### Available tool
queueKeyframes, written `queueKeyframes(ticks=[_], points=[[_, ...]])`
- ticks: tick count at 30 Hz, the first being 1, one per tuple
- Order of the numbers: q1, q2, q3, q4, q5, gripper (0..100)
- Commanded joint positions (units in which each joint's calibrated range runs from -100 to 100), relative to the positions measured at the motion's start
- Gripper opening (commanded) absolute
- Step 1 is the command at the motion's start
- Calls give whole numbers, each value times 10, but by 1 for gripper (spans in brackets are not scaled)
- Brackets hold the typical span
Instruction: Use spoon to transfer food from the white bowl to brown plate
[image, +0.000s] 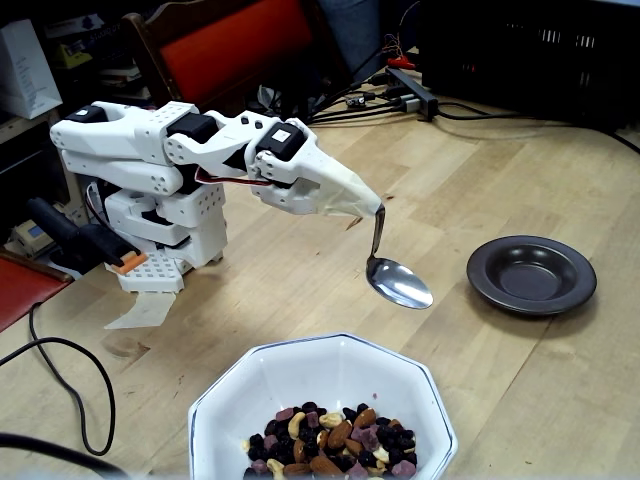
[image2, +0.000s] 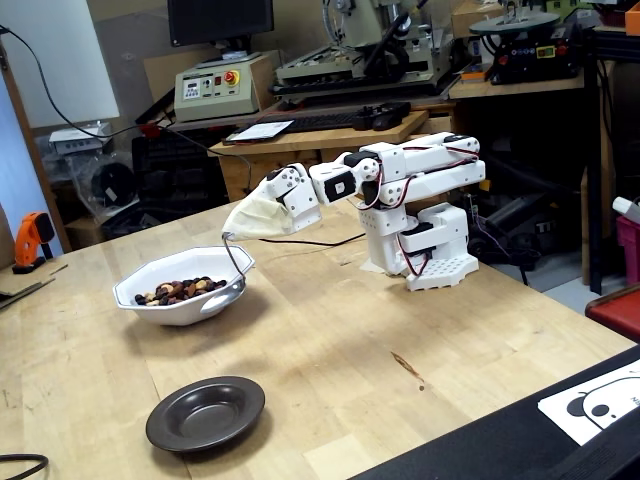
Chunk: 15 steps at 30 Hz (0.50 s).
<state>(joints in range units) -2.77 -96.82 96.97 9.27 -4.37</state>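
My gripper (image: 375, 208) (image2: 228, 235) is wrapped in a pale cover and shut on the handle of the spoon (image: 398, 282) (image2: 241, 265). The spoon hangs down from the tip, its shiny oval bowl empty, a little above the wooden table. The white bowl (image: 300, 350) (image2: 170, 310) sits just near of the spoon in a fixed view, with the food (image: 330, 440) (image2: 180, 290), mixed nuts and raisins, heaped in it. The brown plate (image: 482, 270) (image2: 165, 425) lies empty to the spoon's right in that same view, apart from it.
The white arm base (image: 160, 230) (image2: 430, 250) stands at the table's back. A black cable (image: 95, 400) loops on the left. A red chair (image: 230, 50) and power cords lie behind. A black case stands at the table's far right corner.
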Motion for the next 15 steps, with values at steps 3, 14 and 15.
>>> queueKeyframes(ticks=[3,14,15], points=[[-4,-5,-8,-7,2,4],[-4,-4,-11,-7,2,4],[-4,-4,-11,-7,2,4]])
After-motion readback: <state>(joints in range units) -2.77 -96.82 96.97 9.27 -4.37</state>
